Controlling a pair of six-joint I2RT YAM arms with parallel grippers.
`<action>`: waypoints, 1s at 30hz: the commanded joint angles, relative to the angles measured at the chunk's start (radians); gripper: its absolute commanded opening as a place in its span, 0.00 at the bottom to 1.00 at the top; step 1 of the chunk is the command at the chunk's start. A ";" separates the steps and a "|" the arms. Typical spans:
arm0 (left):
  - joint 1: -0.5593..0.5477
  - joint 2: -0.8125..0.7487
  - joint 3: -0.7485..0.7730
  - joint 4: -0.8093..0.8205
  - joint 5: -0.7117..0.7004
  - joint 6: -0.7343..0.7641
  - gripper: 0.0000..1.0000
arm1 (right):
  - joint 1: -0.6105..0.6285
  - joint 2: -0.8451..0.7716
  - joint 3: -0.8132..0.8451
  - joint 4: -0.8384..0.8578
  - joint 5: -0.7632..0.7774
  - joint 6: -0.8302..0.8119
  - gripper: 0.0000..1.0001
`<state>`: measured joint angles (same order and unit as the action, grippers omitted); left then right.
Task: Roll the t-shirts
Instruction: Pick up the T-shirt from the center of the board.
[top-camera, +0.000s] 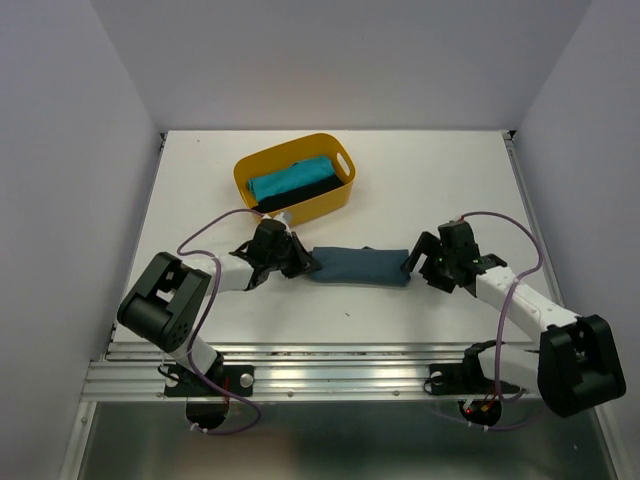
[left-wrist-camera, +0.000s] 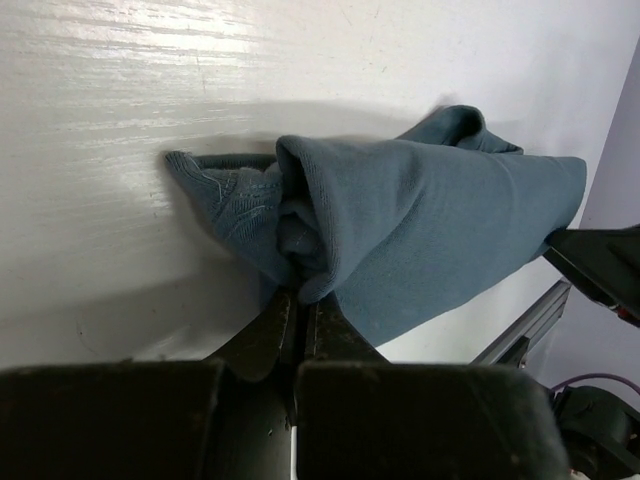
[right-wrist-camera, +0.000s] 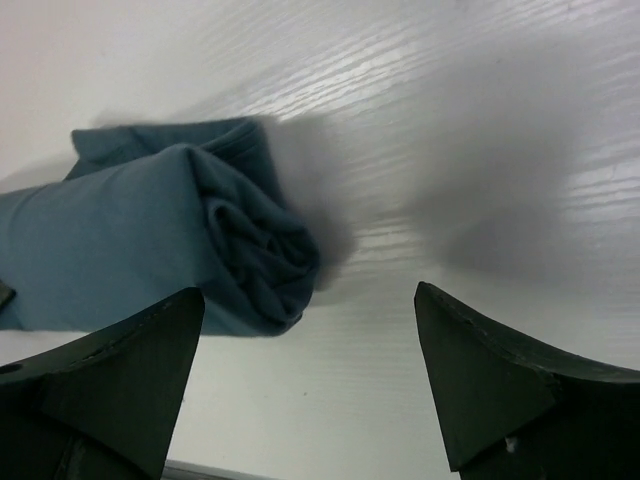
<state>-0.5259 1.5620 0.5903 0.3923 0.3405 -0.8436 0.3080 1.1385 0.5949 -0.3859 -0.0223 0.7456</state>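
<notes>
Arm bases sit at the near edge, and both arms reach inward over the white worktop (top-camera: 200, 190).

Yellow basket (top-camera: 315, 207): far side of the worktop, behind the left arm. It holds a turquoise t-shirt (top-camera: 290, 180) with a black t-shirt (top-camera: 300, 198) just beside it.

Slate-blue t-shirt (top-camera: 360, 266): a long roll lying crosswise at mid-worktop, between the two arms and nearer than the basket.

Left fingers (left-wrist-camera: 300, 330): pressed together, pinching bunched fabric at the roll's left end.

Right fingers (top-camera: 412, 262): spread wide at the roll's right end. The wrist view shows the spiral end resting on the worktop ahead of them, off to one side and not gripped.
</notes>
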 joint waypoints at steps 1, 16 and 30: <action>-0.002 0.010 0.054 -0.073 -0.009 0.037 0.00 | -0.038 0.046 -0.035 0.174 -0.119 -0.051 0.89; 0.000 0.061 0.114 -0.151 -0.047 0.081 0.00 | -0.038 0.259 -0.156 0.444 -0.225 0.101 0.65; 0.010 0.073 0.129 -0.179 -0.054 0.097 0.00 | -0.056 0.159 -0.149 0.414 -0.225 0.069 0.87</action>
<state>-0.5213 1.6192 0.7071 0.2642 0.2993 -0.7750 0.2611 1.3151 0.4595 0.1196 -0.2615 0.8494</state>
